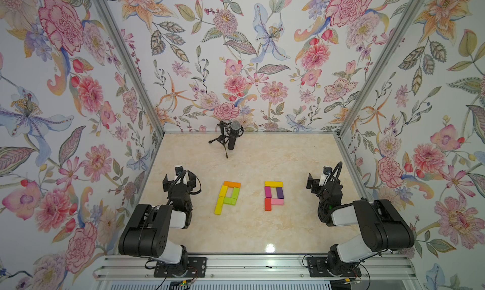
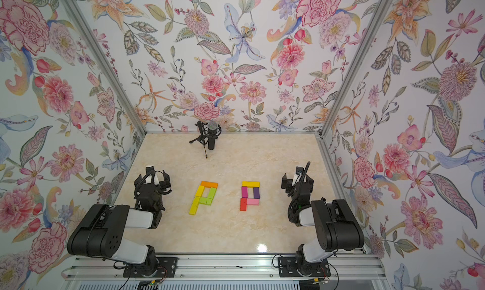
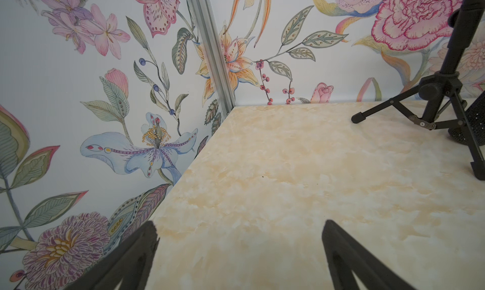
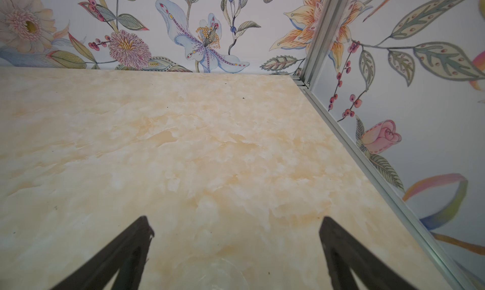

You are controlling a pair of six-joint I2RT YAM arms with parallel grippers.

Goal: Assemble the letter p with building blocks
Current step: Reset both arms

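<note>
Both jaws gape empty, with the blocks [image 1: 232,184] between them; a careless inward swing would knock them apart.

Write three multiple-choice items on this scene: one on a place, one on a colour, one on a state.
1. The black microphone on its tripod stands:
A) on the front rail
B) at the far end of the marble-patterned table, near the back wall
C) beside an arm's base

2. The top bar of the block letter nearer the right gripper is:
A) orange
B) yellow
C) purple

3. The left gripper and the right gripper are:
A) both open and empty
B) both shut on blocks
C) left shut, right open

Key:
1 B, it stands close to the back wall.
2 B, a yellow bar caps that letter.
3 A, in each wrist view the jaws stand wide apart with nothing between them.
</note>
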